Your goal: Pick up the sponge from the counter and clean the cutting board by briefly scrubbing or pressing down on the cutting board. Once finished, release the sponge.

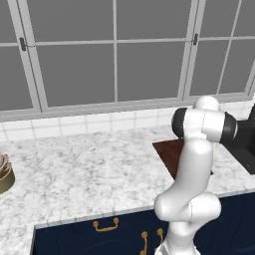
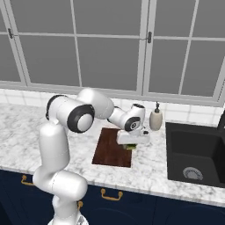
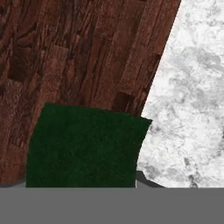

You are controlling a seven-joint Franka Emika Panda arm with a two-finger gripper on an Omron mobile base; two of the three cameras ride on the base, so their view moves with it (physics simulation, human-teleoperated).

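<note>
Looking down from the hand, the small dark green block of sponge (image 3: 85, 146) sits right under the camera, over the flat reddish-brown wooden cutting board (image 3: 78, 52). The board's edge runs close by the sponge, and past it lies the white-and-grey marbled stone counter (image 3: 188, 100).

From the right base view, the two-finger gripper (image 2: 132, 145) hangs low over the board's right side, near its far end. A bit of green and yellow sponge (image 2: 130, 147) peeks out just below it. The fingers look closed on the sponge, though they are too small to see well. I cannot tell if the sponge touches the wood or floats just above it.

The board's long side runs away from the robot. Most of the wood lies to the gripper's left, so scrubbing should go that way, away from the edge.
</note>
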